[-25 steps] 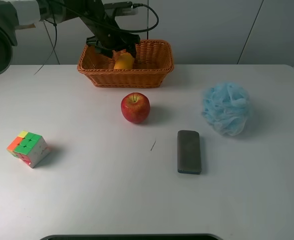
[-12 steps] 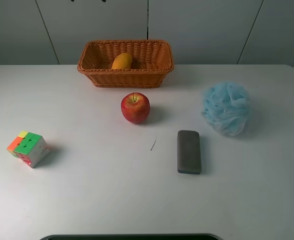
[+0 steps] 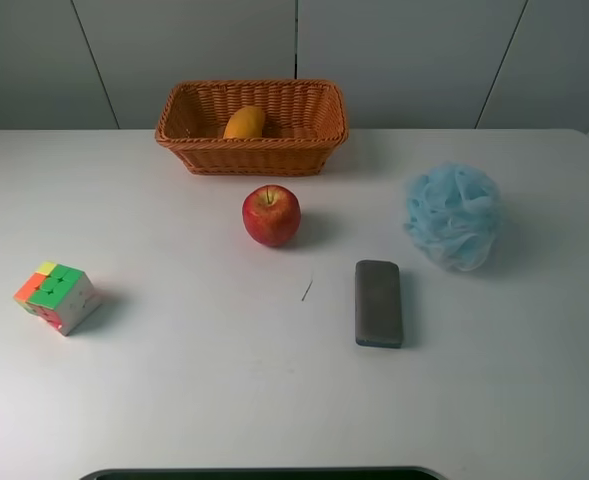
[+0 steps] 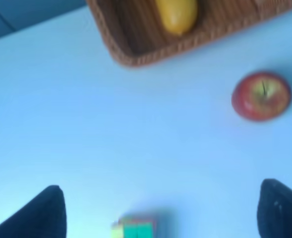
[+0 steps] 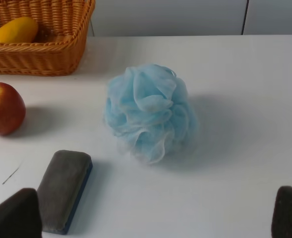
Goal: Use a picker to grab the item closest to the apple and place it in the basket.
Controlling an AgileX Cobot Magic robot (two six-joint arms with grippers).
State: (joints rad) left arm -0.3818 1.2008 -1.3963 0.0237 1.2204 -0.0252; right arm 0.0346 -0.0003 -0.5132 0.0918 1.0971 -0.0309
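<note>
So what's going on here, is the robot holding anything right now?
No, nothing is held. Both grippers are open: the left gripper looks down over the table near the cube, the right gripper faces the blue bath pouf. A yellow fruit lies in the basket. The apple, the grey eraser, the pouf and the cube sit on the table.

Black, rounded fingertips [image 4: 46, 213] on the left pincer and right pincer alike.
</note>
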